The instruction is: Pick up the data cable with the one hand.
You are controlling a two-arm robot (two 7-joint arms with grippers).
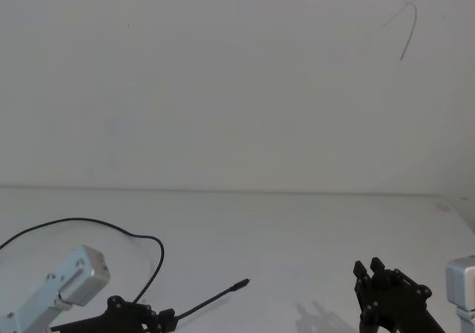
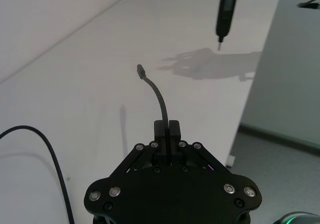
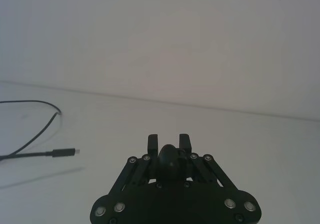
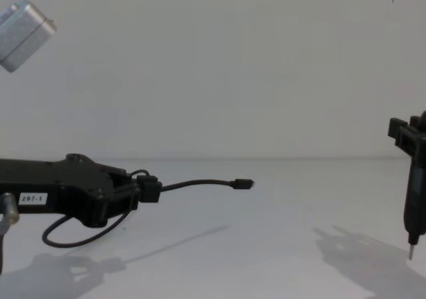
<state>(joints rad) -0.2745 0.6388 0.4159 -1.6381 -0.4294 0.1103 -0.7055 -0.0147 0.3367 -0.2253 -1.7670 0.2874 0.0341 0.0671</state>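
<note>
The data cable point(image 4: 200, 182) is hanging in the air above the white table point(image 4: 279, 246). Its small flat plug point(image 4: 243, 184) is pointing out toward the robot's right, and the rest is curving back in a loop under the left gripper point(image 4: 152, 190). That gripper is reaching in from the left, with its fingers pressing together on the cable a short way behind the plug. The right gripper point(image 1: 368, 270) is hovering over the table's right side, well apart from the cable.
</note>
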